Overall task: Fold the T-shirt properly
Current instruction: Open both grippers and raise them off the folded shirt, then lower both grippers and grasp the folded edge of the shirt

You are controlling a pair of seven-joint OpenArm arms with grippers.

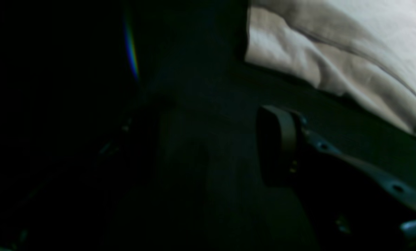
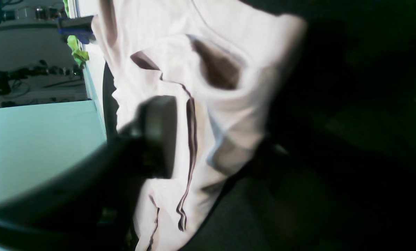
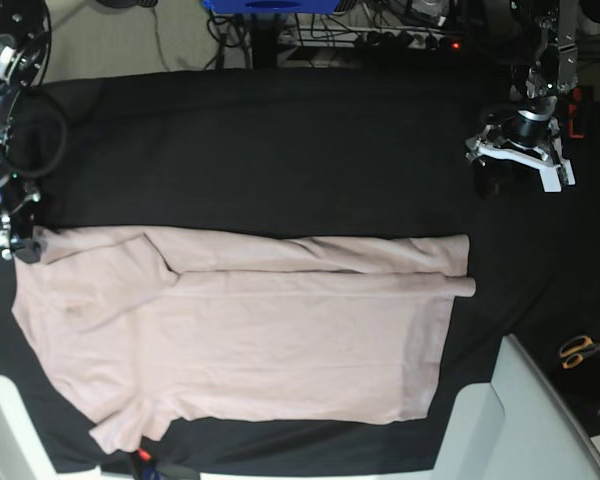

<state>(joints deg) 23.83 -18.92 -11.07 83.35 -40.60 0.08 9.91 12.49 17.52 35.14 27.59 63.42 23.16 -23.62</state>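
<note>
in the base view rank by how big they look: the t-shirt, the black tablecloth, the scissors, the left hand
1. black tablecloth, covering most of the picture
2. T-shirt
3. left hand
4. scissors, smallest; partly cut off near the picture's right edge, so its full size is unsure, and the gap to the left hand is not large.

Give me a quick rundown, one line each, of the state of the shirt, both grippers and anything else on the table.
T-shirt: spread on the black cloth, far long edge folded in, wrinkled.
Right gripper: at the shirt's sleeve corner, jaws around a fold of fabric, grip not clear.
Left gripper: off the shirt, over bare cloth, jaws open, empty.
Scissors: lying on the cloth, untouched.
Black cloth: covers the table.
</note>
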